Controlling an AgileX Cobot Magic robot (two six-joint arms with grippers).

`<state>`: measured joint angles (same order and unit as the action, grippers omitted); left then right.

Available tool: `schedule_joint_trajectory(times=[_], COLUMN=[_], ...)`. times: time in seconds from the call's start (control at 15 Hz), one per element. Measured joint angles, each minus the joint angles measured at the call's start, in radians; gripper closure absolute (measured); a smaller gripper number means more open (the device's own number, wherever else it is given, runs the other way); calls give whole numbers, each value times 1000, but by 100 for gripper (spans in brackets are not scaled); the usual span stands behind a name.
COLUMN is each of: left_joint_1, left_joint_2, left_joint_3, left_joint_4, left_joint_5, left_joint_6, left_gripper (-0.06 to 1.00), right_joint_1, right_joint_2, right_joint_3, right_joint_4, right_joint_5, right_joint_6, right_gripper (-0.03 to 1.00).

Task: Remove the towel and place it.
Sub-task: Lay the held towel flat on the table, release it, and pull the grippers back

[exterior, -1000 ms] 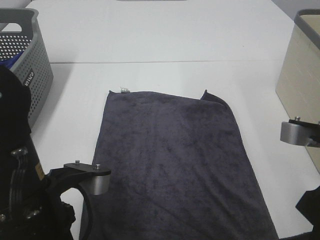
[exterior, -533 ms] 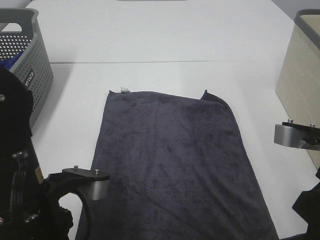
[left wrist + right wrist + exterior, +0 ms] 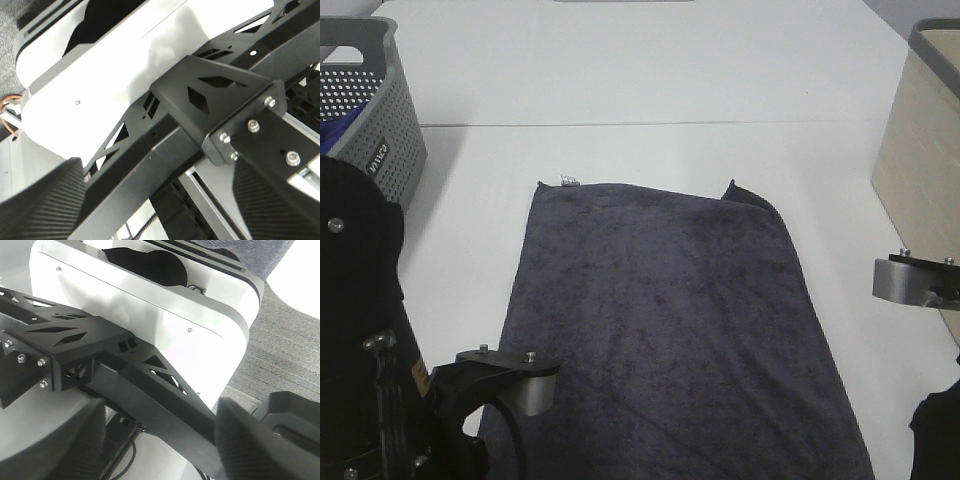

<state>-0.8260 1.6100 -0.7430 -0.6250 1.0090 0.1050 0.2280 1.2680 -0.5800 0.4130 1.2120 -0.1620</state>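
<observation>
The towel (image 3: 660,320) lies spread flat on the white table (image 3: 650,90), dark charcoal and fuzzy. It has a small pale tag (image 3: 568,180) at its far left corner and a turned-up far right corner. No gripper touches it. Only arm links show in the high view, at the near left and at the right edge. In the left wrist view my left gripper (image 3: 152,172) stands open, its fingers (image 3: 45,200) wide apart with only the robot's frame behind. My right gripper (image 3: 160,410) is likewise open and empty, fingers (image 3: 260,440) spread.
A grey perforated basket (image 3: 375,120) holding a blue cloth (image 3: 338,125) stands at the far left. A beige bin (image 3: 920,150) stands at the right edge. Both wrist cameras face the robot's white base and black frame (image 3: 220,110), over grey floor.
Both arms' wrist links have shifted slightly toward the near edge of the table. The towel has not moved.
</observation>
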Motion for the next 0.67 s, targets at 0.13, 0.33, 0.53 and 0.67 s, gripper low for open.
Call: schedule_joint_trajectory(times=[0.13,0.33,0.53,0.67], left_joint_1=[0,10,134,249], left_joint_2=[0,0,0,5], left_joint_3=[-17,-132,-291,-391], left_joint_4=[0,19,153,242], left_joint_5=[15,32,25,20], left_joint_6=[-4,7,-2,-8], left_gripper=[15,15,15,15], right_joint_1=[0,0,-9,-72], right_joint_2=[-12,-30,-1,80], right_joint_3=[-29,-122,-283,-400], right_joint_4=[-2,-48,-192,-216], right_joint_5=[1,-30,-57,-59], right_joint_6=[0,10,38,37], right_gripper=[32,28,18,18])
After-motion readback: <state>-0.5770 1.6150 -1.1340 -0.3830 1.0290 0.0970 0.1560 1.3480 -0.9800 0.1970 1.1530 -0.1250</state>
